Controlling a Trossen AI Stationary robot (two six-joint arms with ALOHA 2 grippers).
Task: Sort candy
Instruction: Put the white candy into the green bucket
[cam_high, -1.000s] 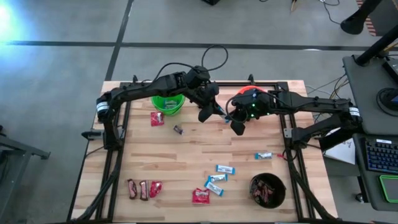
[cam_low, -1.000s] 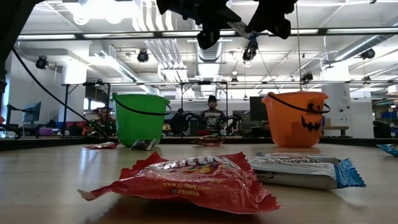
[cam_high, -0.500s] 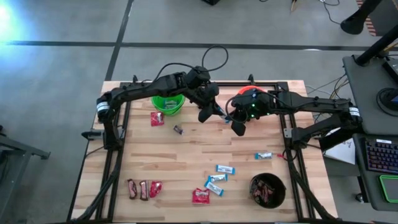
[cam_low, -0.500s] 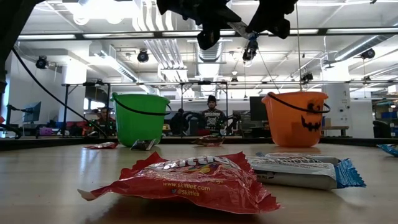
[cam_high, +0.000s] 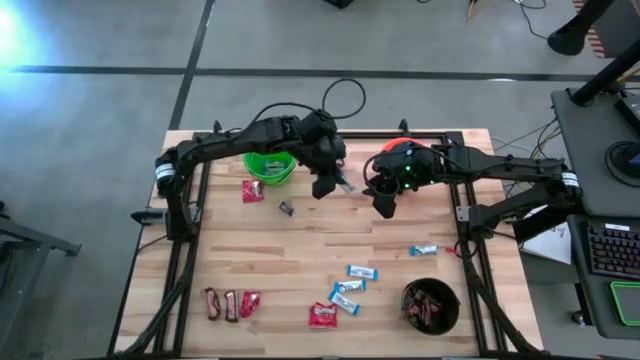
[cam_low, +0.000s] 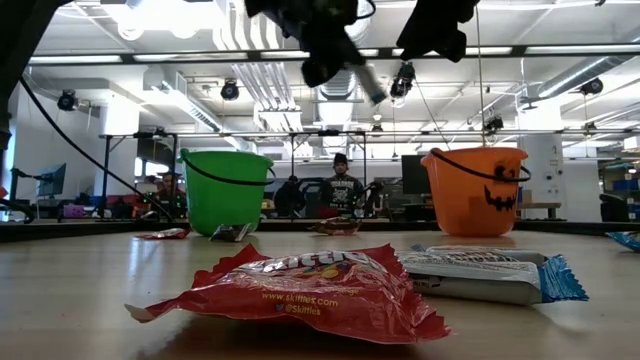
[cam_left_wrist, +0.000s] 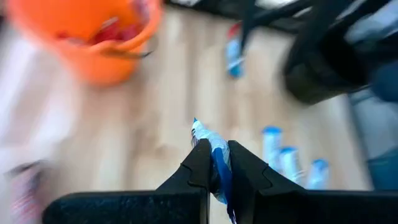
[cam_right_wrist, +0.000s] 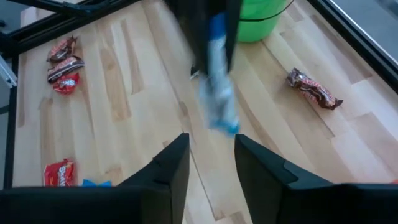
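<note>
My left gripper (cam_high: 326, 187) hangs above the table's far middle, shut on a light-blue-and-white candy bar (cam_high: 344, 183). My right gripper (cam_high: 383, 207) stands open just to the right of it, beside the orange bucket (cam_high: 400, 152). In the right wrist view the bar (cam_right_wrist: 216, 81) hangs beyond my open fingers (cam_right_wrist: 169, 167), apart from them. More candy lies flat on the table: red packets (cam_high: 253, 190), a dark bar (cam_high: 287, 208), blue-and-white bars (cam_high: 348, 290) and brown bars (cam_high: 222, 303). My left gripper pinches the candy bar between its two fingers at one end of the wrapper (cam_left_wrist: 216, 157). The fingers slant downward and lie along the bar. The free end (cam_low: 372, 88) sticks out past the fingertips, tilted down toward the right, lifted clear of the table.
A green bucket (cam_high: 268, 166) stands at the far left and a black bucket (cam_high: 430, 305) holding dark candy at the near right. A black frame (cam_high: 186, 250) runs along the table's sides. Bare wood lies in the table's middle.
My right gripper has opened and let go of the blue-and-white bar, which both grippers held a second ago. My left gripper has tipped its fingers downward and drawn a little toward the table's left with the bar, whose free end now points down to the right.
</note>
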